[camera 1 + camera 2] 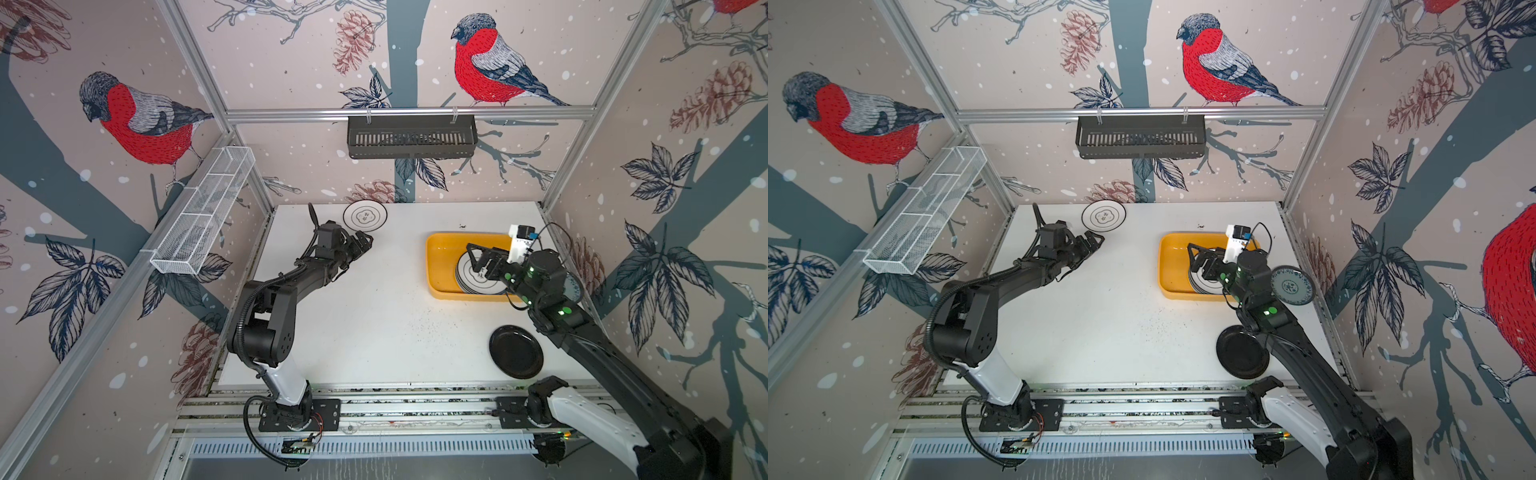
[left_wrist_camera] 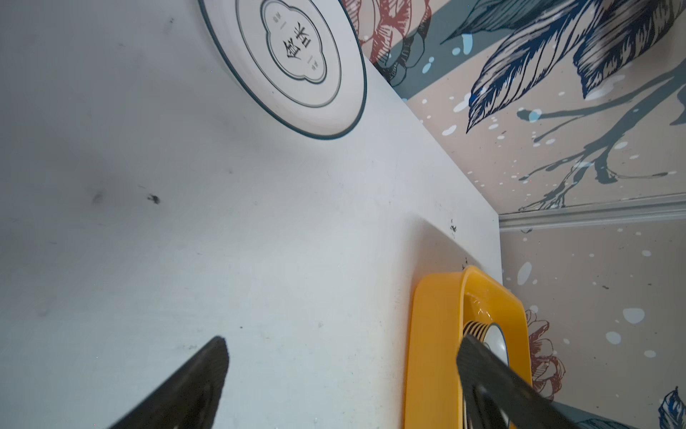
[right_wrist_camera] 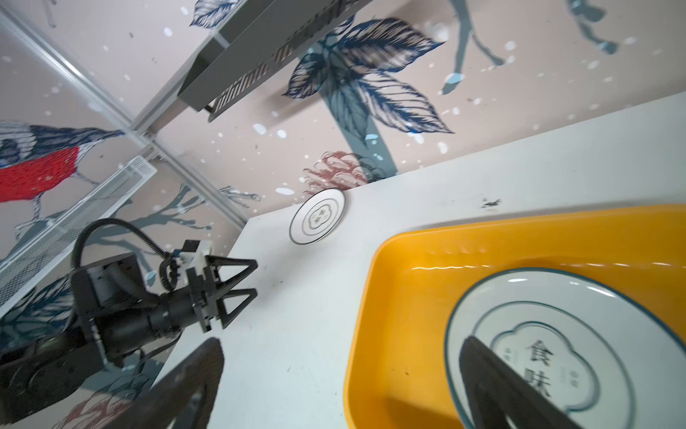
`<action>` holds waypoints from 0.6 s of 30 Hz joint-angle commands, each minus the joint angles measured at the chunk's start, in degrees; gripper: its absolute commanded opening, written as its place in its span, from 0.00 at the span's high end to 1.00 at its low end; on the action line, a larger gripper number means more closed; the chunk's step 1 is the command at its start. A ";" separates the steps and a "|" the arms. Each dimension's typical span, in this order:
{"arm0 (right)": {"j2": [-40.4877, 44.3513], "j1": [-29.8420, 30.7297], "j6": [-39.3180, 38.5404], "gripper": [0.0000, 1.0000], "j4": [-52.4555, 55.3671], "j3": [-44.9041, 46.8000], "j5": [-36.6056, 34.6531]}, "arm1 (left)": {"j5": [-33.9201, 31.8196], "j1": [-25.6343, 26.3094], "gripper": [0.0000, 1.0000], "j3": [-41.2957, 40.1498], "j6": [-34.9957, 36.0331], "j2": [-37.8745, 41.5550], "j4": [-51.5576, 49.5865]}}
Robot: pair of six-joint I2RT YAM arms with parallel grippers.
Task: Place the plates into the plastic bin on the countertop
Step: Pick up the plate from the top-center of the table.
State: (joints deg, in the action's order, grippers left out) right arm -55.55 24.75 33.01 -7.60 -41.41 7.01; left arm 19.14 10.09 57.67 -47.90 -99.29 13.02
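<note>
A white plate with a black flower outline (image 1: 365, 215) lies at the back of the countertop (image 1: 374, 316). My left gripper (image 1: 363, 243) hovers just in front of it, open and empty (image 2: 341, 345). The yellow plastic bin (image 1: 434, 266) at the right holds a stack of plates (image 1: 471, 280), the top one white with a flower outline (image 3: 538, 327). My right gripper (image 1: 476, 259) stands open over that stack with nothing between its fingers (image 3: 341, 343). A plain black plate (image 1: 516, 351) lies at the front right. A blue-green patterned plate (image 1: 1291, 286) sits at the right edge behind the right arm.
A black slotted basket (image 1: 411, 137) hangs on the back rail and a white wire mesh rack (image 1: 203, 212) on the left rail, both above the table. Patterned walls close three sides. Aluminium rails (image 1: 395, 403) run along the front edge.
</note>
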 commanded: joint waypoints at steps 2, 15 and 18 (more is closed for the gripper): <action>-5.07 5.37 -0.15 0.00 -8.51 -1.92 0.73 | 0.99 -2.43 0.04 0.14 -1.69 -2.13 4.21; -18.69 14.97 -8.44 0.00 -5.36 -12.50 0.18 | 7.09 -7.33 0.05 8.74 -8.61 -18.22 10.87; -19.87 15.06 -8.65 0.00 -4.41 -13.38 -0.65 | 6.94 -7.84 0.07 11.35 -8.94 -20.75 9.92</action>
State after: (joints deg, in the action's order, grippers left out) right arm -74.76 39.64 26.41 -12.38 -53.89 7.27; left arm 25.45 2.76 67.48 -55.53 -118.61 21.12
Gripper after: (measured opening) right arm 0.996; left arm 0.936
